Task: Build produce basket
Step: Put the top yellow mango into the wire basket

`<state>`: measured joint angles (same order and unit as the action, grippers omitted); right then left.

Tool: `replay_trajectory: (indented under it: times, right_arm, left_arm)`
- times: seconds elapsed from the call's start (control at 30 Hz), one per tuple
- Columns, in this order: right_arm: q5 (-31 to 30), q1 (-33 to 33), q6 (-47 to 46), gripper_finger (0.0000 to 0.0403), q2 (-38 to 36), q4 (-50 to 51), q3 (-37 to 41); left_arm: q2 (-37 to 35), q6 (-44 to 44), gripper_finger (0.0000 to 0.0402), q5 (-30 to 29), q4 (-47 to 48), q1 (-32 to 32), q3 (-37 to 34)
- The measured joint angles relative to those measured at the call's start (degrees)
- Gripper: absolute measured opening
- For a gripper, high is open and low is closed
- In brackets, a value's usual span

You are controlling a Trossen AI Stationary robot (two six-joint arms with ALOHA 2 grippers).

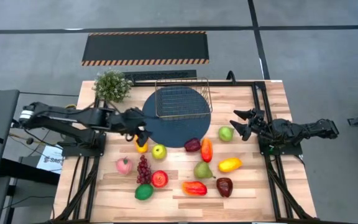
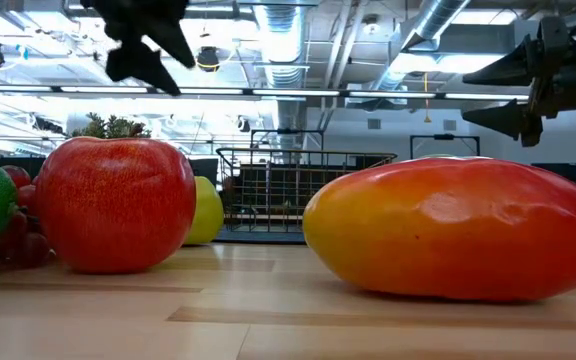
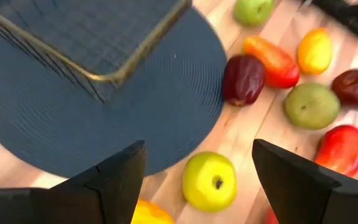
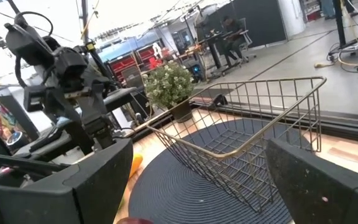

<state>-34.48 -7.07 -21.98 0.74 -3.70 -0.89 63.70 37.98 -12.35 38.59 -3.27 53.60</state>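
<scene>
Over bench's left half, beside mat (image 1: 176,127) edge: left gripper (image 1: 143,135) hovers, jaws apart, empty, above yellow pepper (image 1: 141,147). Basket (image 1: 182,99) empty, at rear centre. Step: first pick. Next: descend, clamp pepper. Right gripper (image 1: 241,126) jaws apart, waits near right edge.

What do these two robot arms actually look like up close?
Both arms are matt black and jointed, with thin cables along them. The left arm has a white section at its elbow. Each ends in a gripper, left and right, with two flat, pointed black jaws.
</scene>
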Motion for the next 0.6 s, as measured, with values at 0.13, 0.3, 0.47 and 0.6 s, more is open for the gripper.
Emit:
replay_trajectory:
  times: [0.13, 0.3, 0.47, 0.6]
  right_arm:
    - [0.02, 0.48, -0.04, 0.0386, 0.0, 0.29, -0.02]
    - [1.93, 0.44, -1.88, 0.0385, 0.0, 0.3, -0.07]
    - [10.71, 0.48, -2.82, 0.0385, 0.06, 1.08, -5.76]
    - [13.36, 0.39, -2.35, 0.0385, 2.36, 9.26, -15.7]
  left_arm:
    - [5.1, -1.48, 0.0281, 5.76, 0.72, 1.21, 0.02]
    - [9.27, -1.77, 0.0281, 8.2, 0.78, 1.42, 0.02]
    - [6.28, -1.76, 0.0281, 10.46, 0.54, 0.65, 0.0]
    - [-0.85, -1.91, 0.0281, 7.48, 0.97, 0.65, 0.02]
